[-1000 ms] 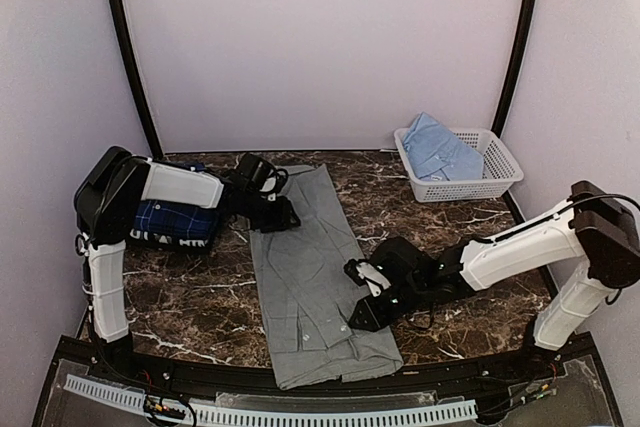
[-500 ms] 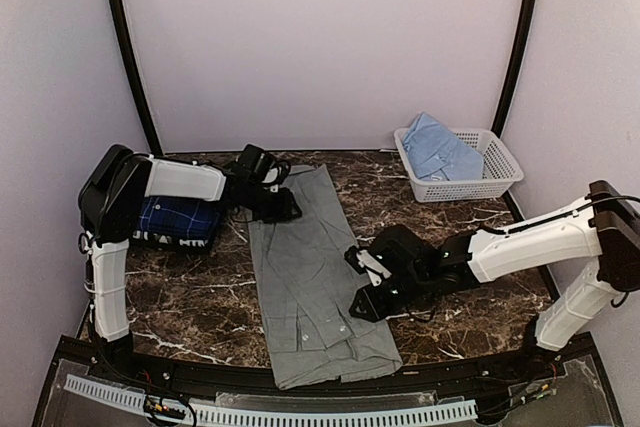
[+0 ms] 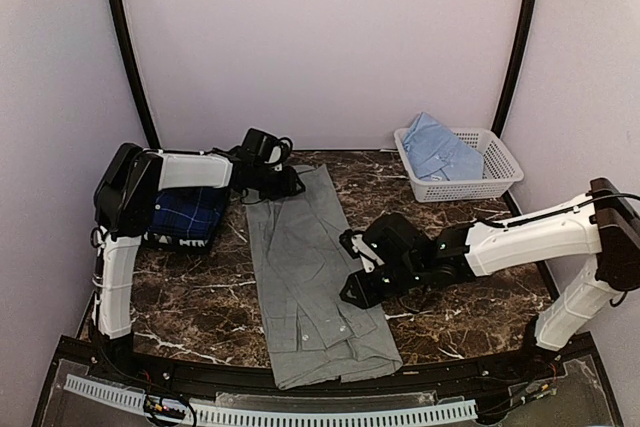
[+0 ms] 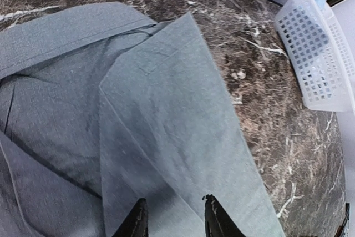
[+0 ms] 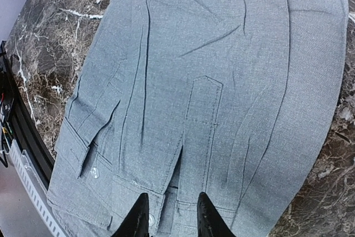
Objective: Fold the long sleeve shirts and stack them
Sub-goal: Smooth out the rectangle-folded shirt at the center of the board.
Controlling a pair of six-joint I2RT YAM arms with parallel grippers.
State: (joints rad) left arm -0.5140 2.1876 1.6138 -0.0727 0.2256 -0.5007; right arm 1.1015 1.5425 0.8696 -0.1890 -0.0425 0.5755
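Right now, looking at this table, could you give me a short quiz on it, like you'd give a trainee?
1. True or false: the grey shirt lies in the basket.
2. The folded navy plaid shirt sits beside which arm? A) the left B) the right C) neither, it is in the basket.
3. Fill in: the shirt in the basket is ____ in colour.

Key
1. False: it lies partly folded on the table.
2. A, by the left arm.
3. Light blue: the light blue shirt.

Overhead from near side, wrist views close, downward; all share grey shirt (image 3: 300,267)
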